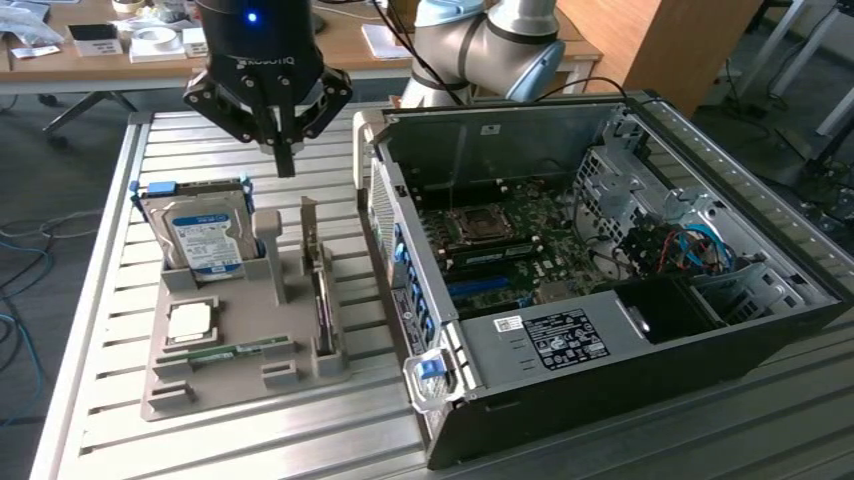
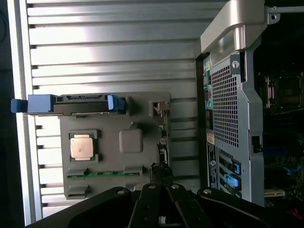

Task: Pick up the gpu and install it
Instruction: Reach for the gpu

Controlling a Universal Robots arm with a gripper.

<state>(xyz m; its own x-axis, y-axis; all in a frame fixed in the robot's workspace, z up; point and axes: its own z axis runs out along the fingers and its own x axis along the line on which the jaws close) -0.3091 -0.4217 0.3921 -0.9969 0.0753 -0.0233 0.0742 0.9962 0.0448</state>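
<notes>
**Table** (image 1: 107,400): slatted metal top that carried everything listed below.

**Computer case** (image 1: 641,350): black tower that lay on its side at the exterior view's right. The side panel was off and the circuit board (image 1: 521,225) faced up.

**Tray** (image 1: 220,385): grey moulded holder that lay flat on the table, just beside the case on the exterior view's left.

**Memory stick** (image 1: 227,352): slim and green, and stood on its long edge in a slot near the tray's front.

**Processor chip** (image 1: 191,320): square with a silver top, and sat in a pocket just behind the memory stick.

**Graphics card** (image 1: 320,300): stood on its long edge in the tray slot nearest the case, with its pale bracket at the far end. Nothing held it, and it was not in the case.

**Hard drive** (image 1: 203,235): silver with a blue-and-white label and blue side clips. It stood propped at the tray's far corner.

**Gripper** (image 1: 284,165): black, with its fingers clenched together on nothing. It hung above the tray's far end, between the hard drive and the card's bracket, clear of both.

**Arm** (image 1: 467,40): grey with blue joint caps, and stood behind the case.

**Desk** (image 1: 80,65): wooden and well beyond the table, with small boxes and a roll of tape on it.
</notes>
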